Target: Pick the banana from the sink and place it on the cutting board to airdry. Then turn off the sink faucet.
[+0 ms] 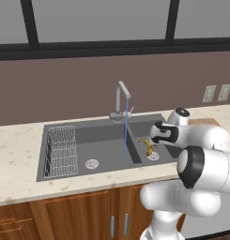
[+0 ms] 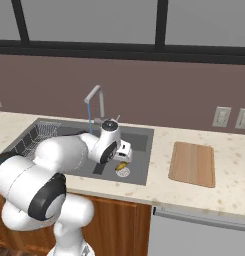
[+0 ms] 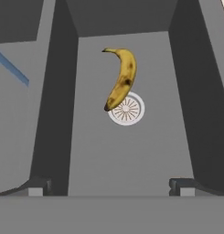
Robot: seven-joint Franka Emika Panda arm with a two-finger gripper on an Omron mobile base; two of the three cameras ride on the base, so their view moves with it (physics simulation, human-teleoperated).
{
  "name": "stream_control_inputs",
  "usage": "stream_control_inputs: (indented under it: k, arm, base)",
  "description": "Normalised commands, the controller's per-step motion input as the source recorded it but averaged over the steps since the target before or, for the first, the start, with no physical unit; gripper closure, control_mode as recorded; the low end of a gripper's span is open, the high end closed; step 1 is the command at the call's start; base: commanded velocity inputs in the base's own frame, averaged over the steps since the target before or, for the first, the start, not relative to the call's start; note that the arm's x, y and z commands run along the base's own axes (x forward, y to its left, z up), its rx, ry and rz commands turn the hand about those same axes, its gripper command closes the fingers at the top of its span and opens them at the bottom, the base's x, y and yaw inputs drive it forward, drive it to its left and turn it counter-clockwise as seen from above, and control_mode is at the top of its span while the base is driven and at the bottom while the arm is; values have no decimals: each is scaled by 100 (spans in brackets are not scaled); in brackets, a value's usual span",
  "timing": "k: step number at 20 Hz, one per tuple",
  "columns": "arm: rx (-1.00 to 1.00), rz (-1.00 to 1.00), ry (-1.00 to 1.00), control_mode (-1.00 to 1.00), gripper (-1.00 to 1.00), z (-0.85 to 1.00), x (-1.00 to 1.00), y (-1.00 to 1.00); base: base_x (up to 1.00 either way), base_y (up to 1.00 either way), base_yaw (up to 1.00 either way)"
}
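Left base view: the banana lies in the right basin of the sink, one end by the drain, as water runs from the faucet. Right base view: my tool hangs over that basin; the cutting board sits on the surface well to the right. Hand view: my tool is wide open, gripping nothing, above the banana.

Stood in a kitchen with a brownish-mauve back wall under dark-framed windows. Ran a speckled cream countertop over brown wooden cabinets with slim metal handles. Carried pale wall outlets right of centre.
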Motion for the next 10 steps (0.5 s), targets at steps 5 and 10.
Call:
stream_control_inputs:
  k: [5, 10]
  arm:
    - [1, 0, 0, -100, -100, -20, 22, -1]
    - [1, 0, 0, -100, -100, -20, 19, -6]
  base:
    - [0, 0, 0]
    - [0, 0, 0]
